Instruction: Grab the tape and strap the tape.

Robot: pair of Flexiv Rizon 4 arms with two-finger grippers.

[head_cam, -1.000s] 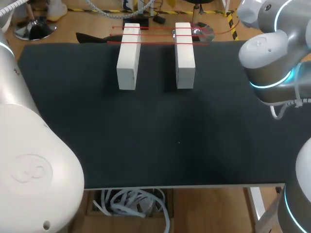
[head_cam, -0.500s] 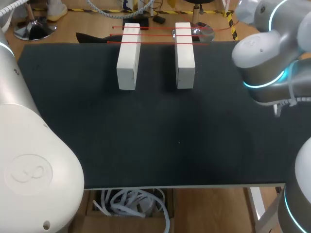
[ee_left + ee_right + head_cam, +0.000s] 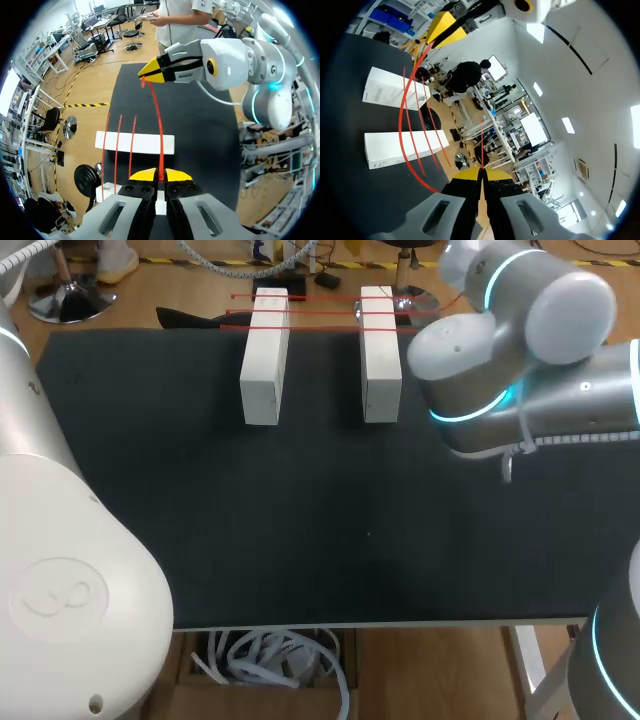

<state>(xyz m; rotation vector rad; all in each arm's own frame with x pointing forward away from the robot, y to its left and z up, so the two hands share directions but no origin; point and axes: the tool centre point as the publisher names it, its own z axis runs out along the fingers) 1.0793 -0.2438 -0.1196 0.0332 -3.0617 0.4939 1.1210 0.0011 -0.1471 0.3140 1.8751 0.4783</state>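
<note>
Each gripper pinches one end of the same length of red tape [image 3: 156, 120]: the left gripper [image 3: 160, 175] has its yellow tips drawn narrow on the strand right at their meeting line, and the right gripper [image 3: 482, 174], straight ahead of the left one and raised above the table [image 3: 300, 530], has its tips closed on the far end, with a short tail running out past them. The held length spans the gap between the two grippers, with its long axis running from one set of tips to the other. It bows to one side and is not drawn straight, so I judge it slack for now. Below and just beside the left gripper lie the white blocks [image 3: 264, 360], and three laid strands [image 3: 118, 145] already cross them, roughly parallel to the held piece. The tape looks thin, light and limp, with no stiffness of its own. It should go wherever the two ends go and will sag or twist if they come closer together. If it is adhesive it may cling to the pads or to itself, though the pictures cannot settle that. Pinching it near the ends, as here, seems the right hold, since tension between the grippers is the only thing that gives it a direction
</note>
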